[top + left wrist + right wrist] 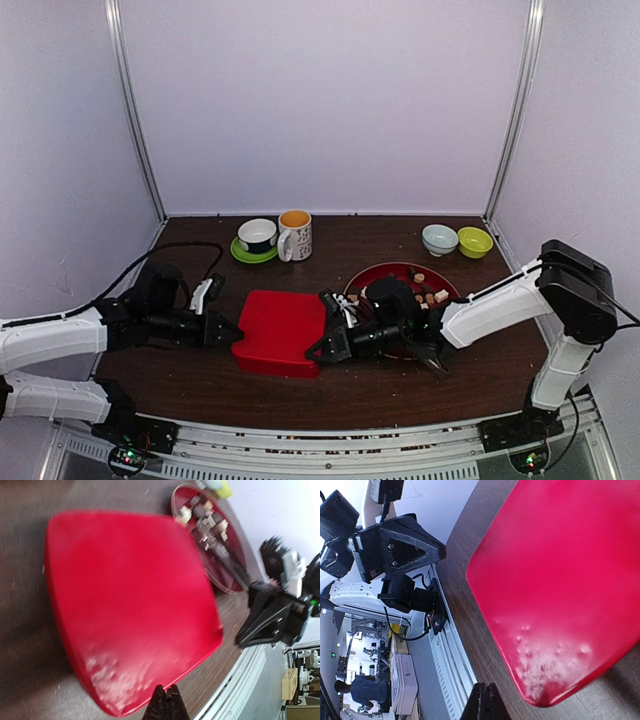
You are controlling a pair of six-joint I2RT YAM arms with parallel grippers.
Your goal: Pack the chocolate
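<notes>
Chocolate [441, 296] lies as small loose pieces on the red plate [380, 268], just right of the red box [278, 328]. Pieces are light, rigid and probably smooth and easily marked (judged by appearance). Take each one gently across its flat sides. Left gripper [233, 337] and right gripper [314, 354] are both closed and empty, flanking the box.

Brown table [400, 390], red box [280, 330], plate [375, 270], mug [295, 235]
</notes>
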